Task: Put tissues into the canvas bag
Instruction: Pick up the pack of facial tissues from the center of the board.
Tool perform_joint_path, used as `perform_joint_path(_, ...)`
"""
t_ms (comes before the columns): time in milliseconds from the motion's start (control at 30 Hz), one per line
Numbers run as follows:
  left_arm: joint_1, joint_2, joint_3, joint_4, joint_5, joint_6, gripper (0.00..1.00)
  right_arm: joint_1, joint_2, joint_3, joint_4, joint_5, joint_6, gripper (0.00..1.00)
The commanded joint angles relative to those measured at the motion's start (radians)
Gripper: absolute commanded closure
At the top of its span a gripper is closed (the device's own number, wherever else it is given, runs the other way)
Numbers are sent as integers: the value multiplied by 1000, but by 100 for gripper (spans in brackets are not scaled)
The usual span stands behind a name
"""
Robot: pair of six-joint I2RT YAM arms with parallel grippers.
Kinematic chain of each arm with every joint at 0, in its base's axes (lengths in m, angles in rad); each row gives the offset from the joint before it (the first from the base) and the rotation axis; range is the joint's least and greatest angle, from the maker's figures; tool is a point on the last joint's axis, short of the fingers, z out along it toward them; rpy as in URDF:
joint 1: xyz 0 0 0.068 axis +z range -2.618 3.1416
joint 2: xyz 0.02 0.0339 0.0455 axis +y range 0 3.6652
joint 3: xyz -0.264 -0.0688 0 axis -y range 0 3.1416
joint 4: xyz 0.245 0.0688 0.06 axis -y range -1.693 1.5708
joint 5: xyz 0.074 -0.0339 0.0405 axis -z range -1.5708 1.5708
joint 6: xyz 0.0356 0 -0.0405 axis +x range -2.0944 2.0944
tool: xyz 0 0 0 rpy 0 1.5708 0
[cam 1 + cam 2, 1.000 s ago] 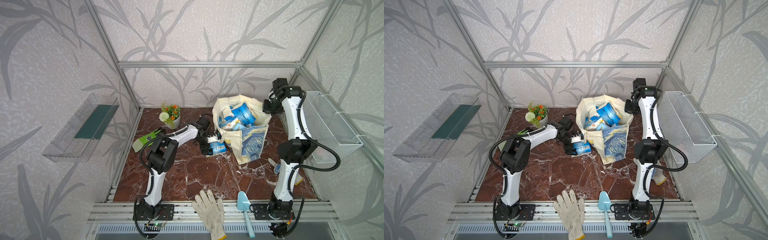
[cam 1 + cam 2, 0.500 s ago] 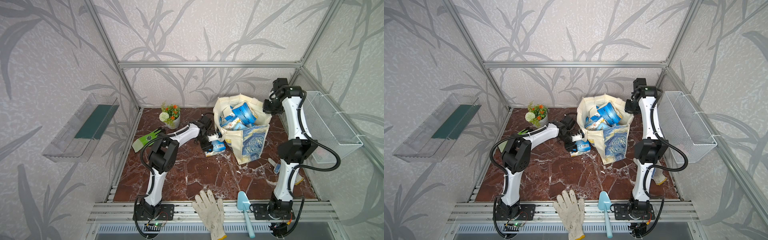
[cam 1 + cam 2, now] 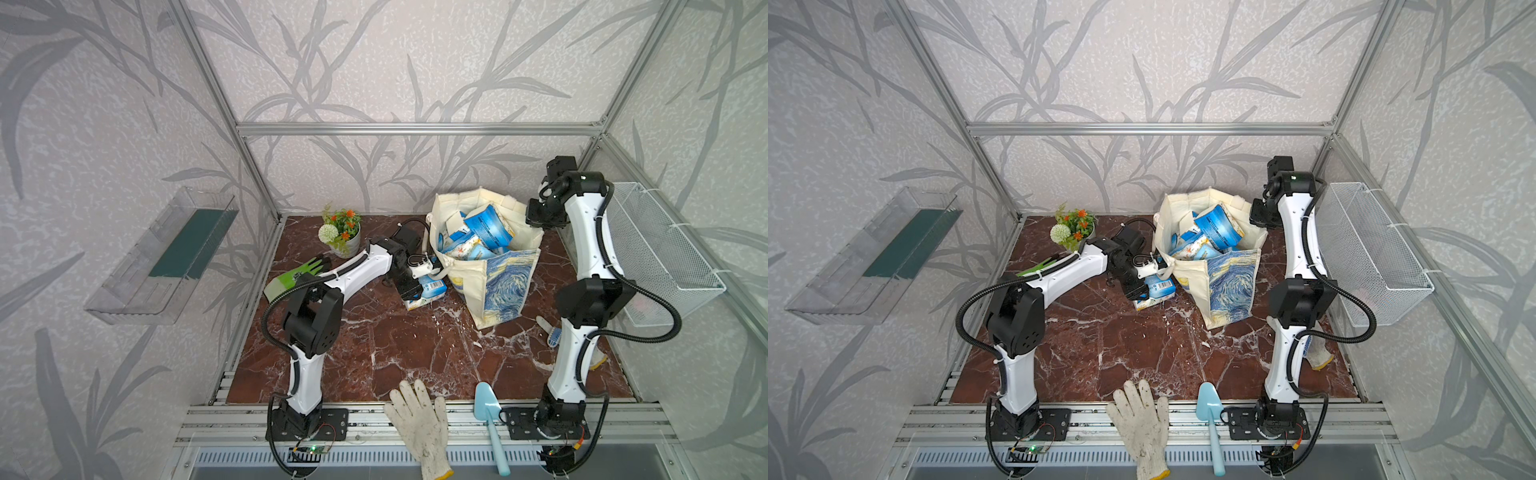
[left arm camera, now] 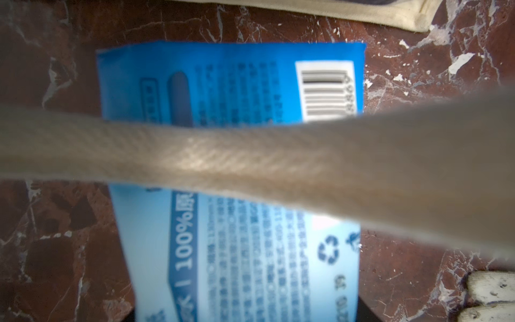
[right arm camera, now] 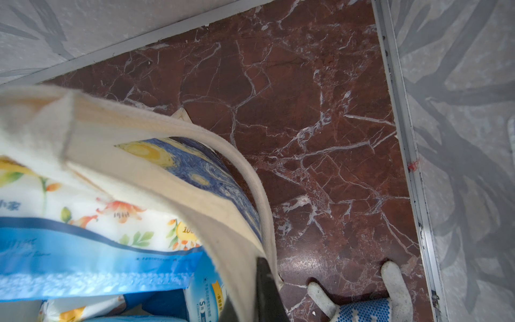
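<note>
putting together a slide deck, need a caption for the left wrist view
Cream canvas bag handle crossing a blue barcoded tissue pack on the red marble tabletop.

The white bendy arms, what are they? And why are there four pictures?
They are two robot arms mounted by a marble table, each ending in jaws. Two pictures look down from overhead; two come from cameras on the wrists. The left arm has its jaws either side of a tissue pack lying on the table; whether they squeeze it is unclear. The right arm pinches the rim of the canvas bag in its jaws; more tissue packs sit inside. A glove, a blue trowel and a flower pot are nearby.
</note>
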Motion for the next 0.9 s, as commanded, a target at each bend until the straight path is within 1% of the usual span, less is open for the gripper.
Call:
perform_joint_path(0, 11, -59, -22, -29, 2, -20, 37, -2, 9, 26, -9, -21, -4, 91)
perform_joint_path(200, 36, -71, -7, -115, -1, -19, 36, -2, 7, 26, -10, -20, -3, 91)
perform_joint_path(433, 40, -35, 117, -306, 15, -11, 36, -2, 9, 27, -11, -22, -3, 91)
perform_joint_path(633, 41, -42, 134, -370, -23, -3, 36, -1, 7, 29, -10, -21, -2, 91)
perform_joint_path(867, 52, -86, 104, -408, -37, 14, 35, -2, 8, 34, -8, -21, 0, 91)
